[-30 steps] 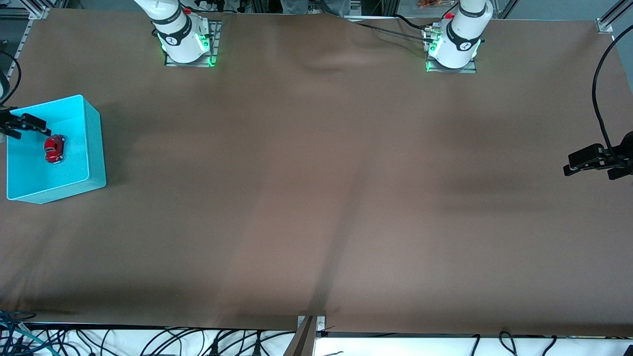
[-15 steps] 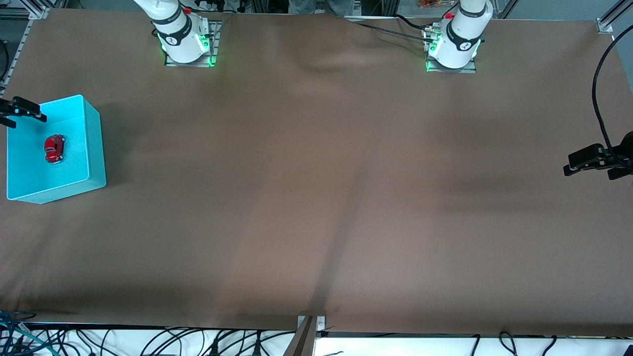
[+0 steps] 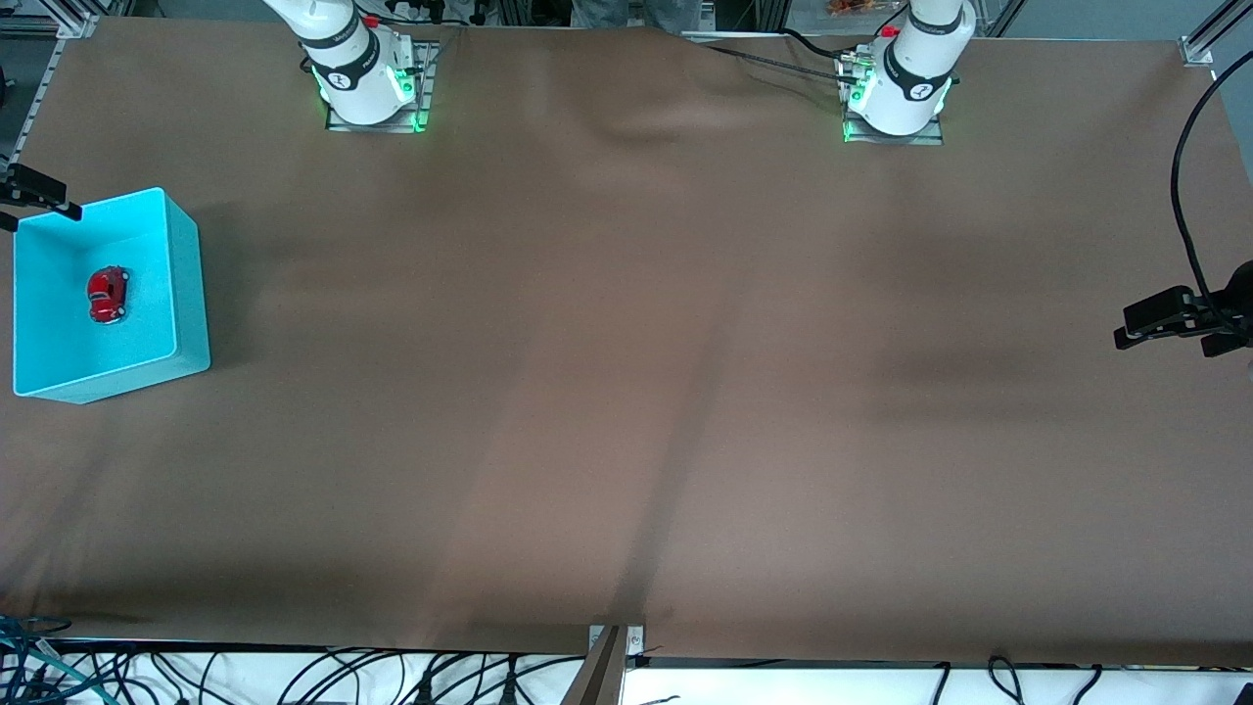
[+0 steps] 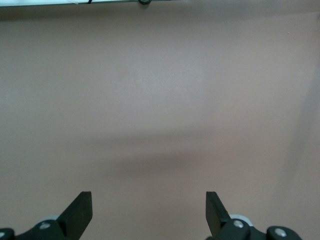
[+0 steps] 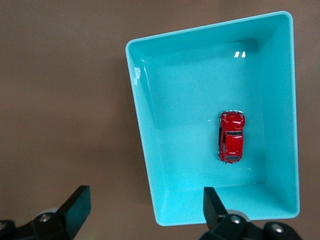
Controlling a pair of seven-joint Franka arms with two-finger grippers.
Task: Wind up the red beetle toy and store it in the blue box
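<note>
Right gripper [image 5: 142, 207] has withdrawn off the box [image 3: 186, 294], jaws wide; beetle [image 3: 107, 294] inside. Left gripper [image 4: 149, 212] waits, wide, over bare table [image 3: 626, 392].

The right gripper [image 3: 20, 191] was cut off at the front view's edge, parts of both fingers showing. The left gripper [image 3: 1175, 323] was likewise cropped. Both wrist views cropped their grippers' bodies.
</note>
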